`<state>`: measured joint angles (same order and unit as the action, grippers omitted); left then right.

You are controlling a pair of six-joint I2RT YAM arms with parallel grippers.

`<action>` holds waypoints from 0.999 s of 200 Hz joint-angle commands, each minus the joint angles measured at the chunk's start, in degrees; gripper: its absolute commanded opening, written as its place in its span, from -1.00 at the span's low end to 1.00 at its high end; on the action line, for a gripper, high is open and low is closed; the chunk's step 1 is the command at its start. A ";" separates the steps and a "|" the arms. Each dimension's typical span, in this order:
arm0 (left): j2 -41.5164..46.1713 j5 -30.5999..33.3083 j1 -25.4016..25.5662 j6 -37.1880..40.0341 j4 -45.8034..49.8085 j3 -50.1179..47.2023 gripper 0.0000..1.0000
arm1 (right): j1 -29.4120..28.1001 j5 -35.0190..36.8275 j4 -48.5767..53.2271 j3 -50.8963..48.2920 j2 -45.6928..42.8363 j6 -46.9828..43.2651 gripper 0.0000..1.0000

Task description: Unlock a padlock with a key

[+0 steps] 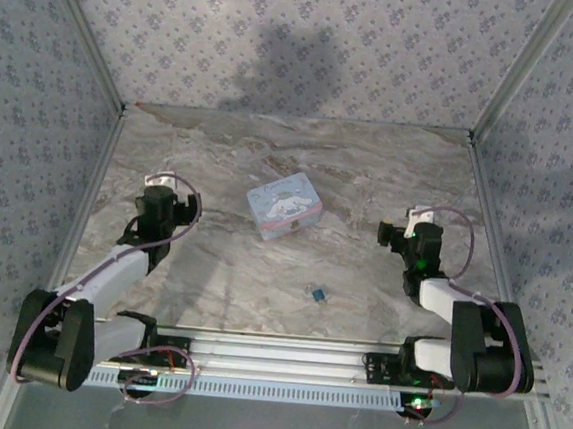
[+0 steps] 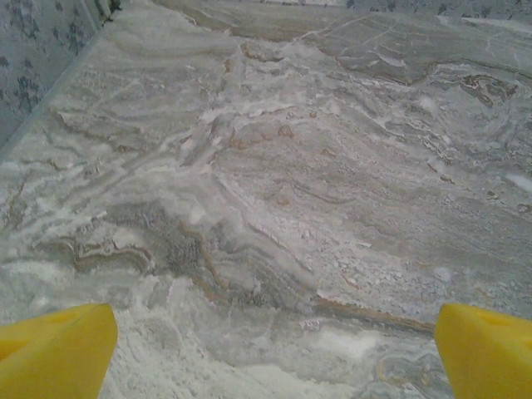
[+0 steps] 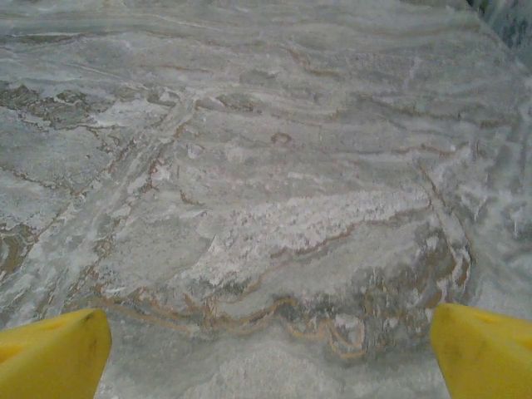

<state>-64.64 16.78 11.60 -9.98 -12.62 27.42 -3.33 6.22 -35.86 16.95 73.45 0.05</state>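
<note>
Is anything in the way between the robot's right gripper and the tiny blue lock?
No, nothing visible. Only bare marble tabletop lies between the right gripper and the tiny blue padlock. The pale blue rectangular tin sits farther back, off that path.

Saw a pale blue cartoon tin (image 1: 284, 205) lying askew mid-way on the marbled table (image 1: 371, 172); noted floral-papered walls (image 1: 312, 36) around.

2 obstacles sit near the middle of the marble bench (image 1: 371, 172): a pale blue tin (image 1: 284, 205) and, closer to the near edge, a tiny padlock (image 1: 317, 294), well apart. Bare marble lies ahead of the left end effector (image 2: 273, 341) and right end effector (image 3: 266, 332). Patterned walls (image 1: 35, 102) close 3 sides.
</note>
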 commanded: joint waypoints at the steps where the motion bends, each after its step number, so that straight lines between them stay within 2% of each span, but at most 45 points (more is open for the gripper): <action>1: -1.35 1.14 -0.76 4.38 -5.53 0.97 0.96 | 0.58 -1.76 -10.63 -0.45 1.71 -4.98 1.00; 59: -4.91 -0.84 -3.10 6.46 -11.11 -1.37 0.96 | 3.56 -7.24 -23.11 -0.71 14.35 -4.20 1.00; 91: -7.16 -1.92 -3.86 6.91 -15.26 -2.87 0.96 | 6.53 -9.17 -9.32 5.81 13.70 -1.12 1.00; 100: -7.94 -2.32 -4.10 7.30 -16.62 -3.20 0.96 | 6.76 -9.15 -12.29 5.04 14.34 -0.82 1.00; 144: -12.17 -5.50 -5.60 10.66 -23.94 -4.53 0.96 | 6.37 -8.24 -10.78 5.32 13.98 -1.10 1.00; 161: -13.08 -7.48 -6.27 13.18 -30.41 -6.74 0.96 | 6.36 -8.12 -10.89 5.24 14.02 -1.10 1.00; 200: -19.39 -13.52 -11.21 9.98 -41.98 -9.97 0.96 | 6.18 -7.89 -10.82 5.36 14.05 -1.20 1.00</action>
<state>-80.14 7.97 2.28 0.43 -44.05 18.72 3.07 -1.41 -47.75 21.63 87.26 -1.96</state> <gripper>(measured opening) 0.980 0.997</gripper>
